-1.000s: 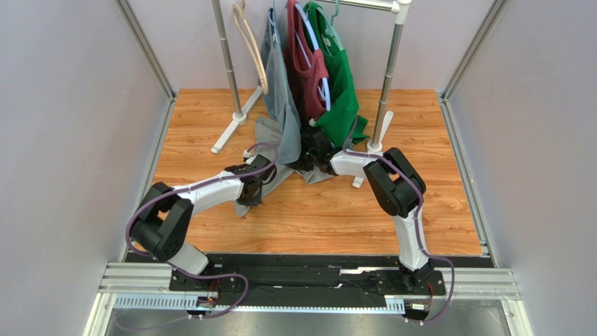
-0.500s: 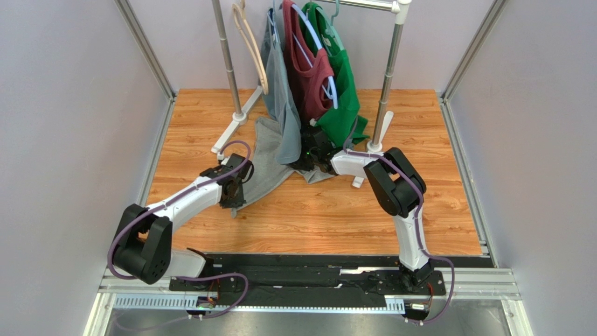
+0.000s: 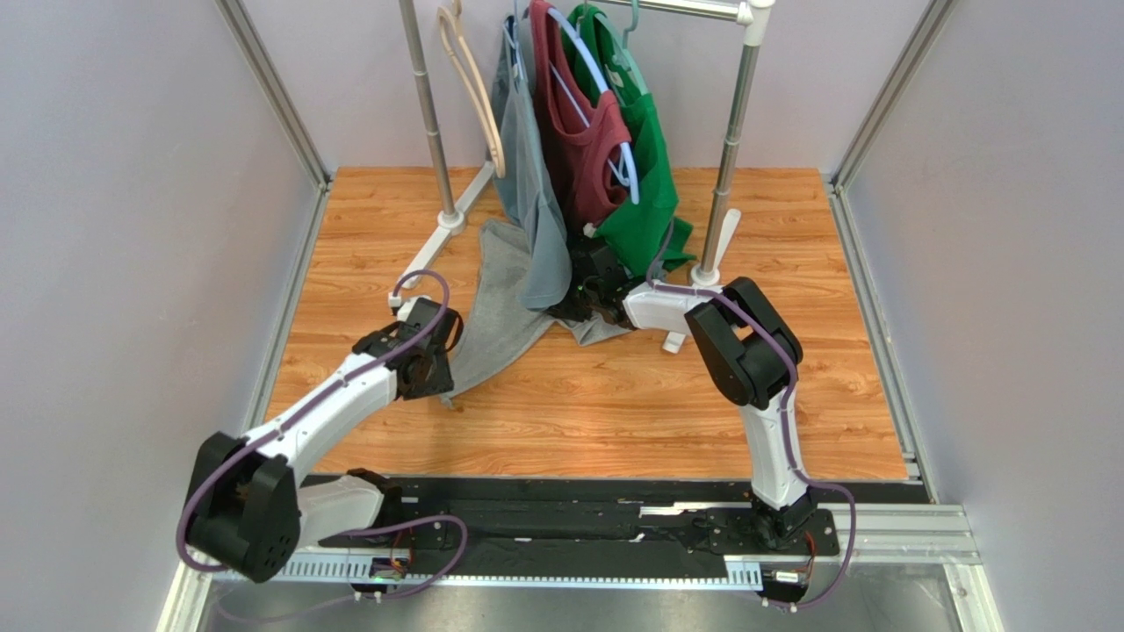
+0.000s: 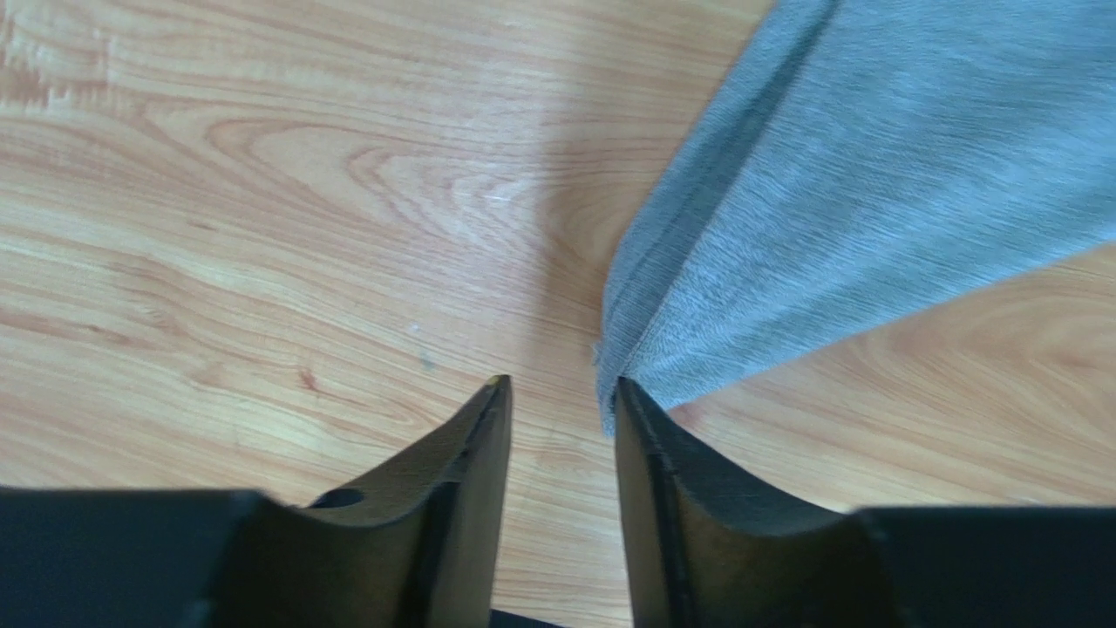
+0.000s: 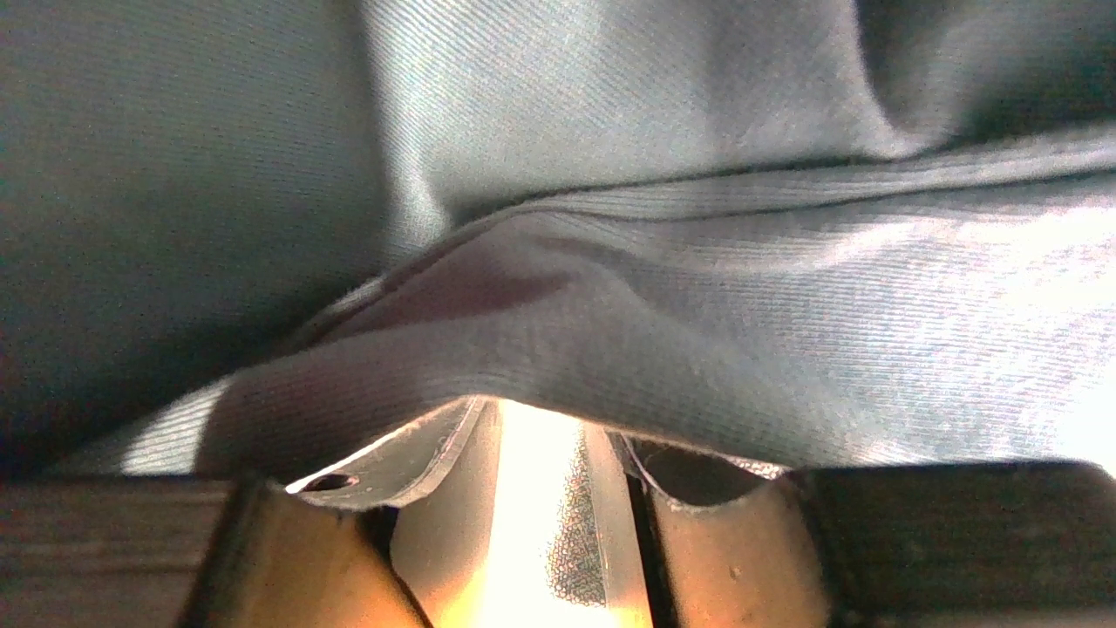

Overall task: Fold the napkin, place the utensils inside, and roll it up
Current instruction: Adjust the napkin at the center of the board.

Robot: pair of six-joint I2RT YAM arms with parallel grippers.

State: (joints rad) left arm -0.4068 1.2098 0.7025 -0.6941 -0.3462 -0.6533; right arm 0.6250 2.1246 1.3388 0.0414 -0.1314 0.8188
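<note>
The napkin [image 3: 499, 310], a heather-grey cloth, lies stretched over the wooden table from under the hanging clothes down to a corner at the lower left. My left gripper [image 3: 442, 379] sits just short of that corner. In the left wrist view its jaws [image 4: 561, 393] stand open over bare wood, and the napkin [image 4: 852, 196] corner touches only the right fingertip [image 4: 635, 412]. My right gripper [image 3: 581, 296] is tucked under the hanging clothes. In the right wrist view grey cloth [image 5: 734, 327] drapes over its fingertips, and the jaws [image 5: 544, 421] stand apart with a lit gap. The utensils are out of view.
A clothes rack stands at the back on two metal posts [image 3: 429, 119] [image 3: 728, 158] with white feet. On it hang a grey shirt [image 3: 525, 158], a maroon top [image 3: 581, 125], a green top [image 3: 644, 145] and an empty wooden hanger [image 3: 475, 92]. Grey walls close in both sides.
My left arm drew back to the left and nearer, pulling the napkin's corner outward, then opened its jaws and let the corner go. The right arm has not moved.
</note>
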